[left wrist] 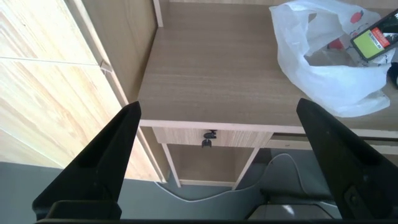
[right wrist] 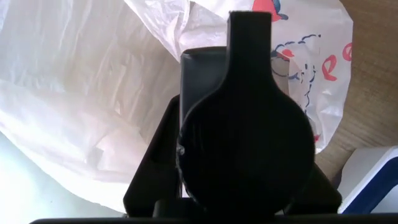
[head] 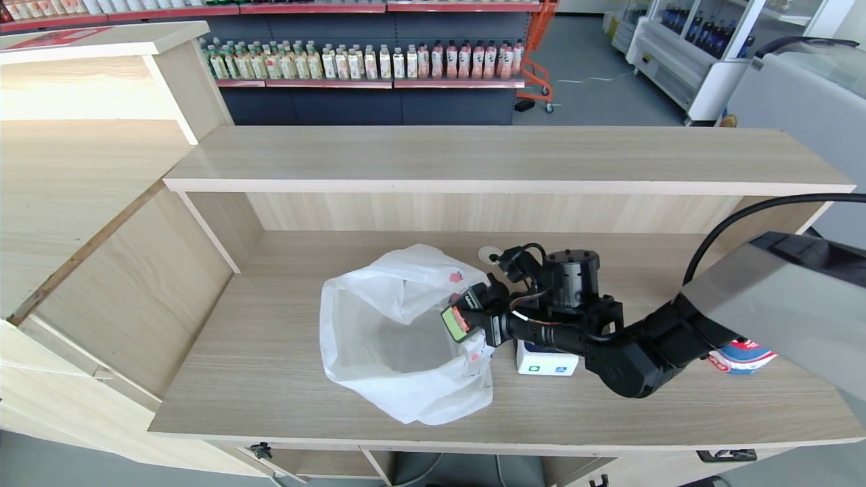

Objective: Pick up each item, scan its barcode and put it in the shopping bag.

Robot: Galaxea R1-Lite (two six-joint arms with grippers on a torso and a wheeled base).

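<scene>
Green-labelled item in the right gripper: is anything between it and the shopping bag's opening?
Nothing visible does. The right gripper holds the small dark item with a green label right at the mouth of the white plastic shopping bag, by its right-hand rim, and the mouth stands wide open beneath it.

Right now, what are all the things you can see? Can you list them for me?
counter: one, light wood, under everything
shopping bag: one, white plastic, open, middle of the counter
small item: one, dark with a green and red label, held at the bag's right rim
box: one, white with some blue, on the counter right of the bag, partly under the right arm
packet: one, red, white and blue, far right of the counter, partly hidden
bottles: a long row, mixed colours, shelf behind the counter
left gripper: one, black, open, off the counter's front left
right gripper: one, black, shut on the small item
</scene>
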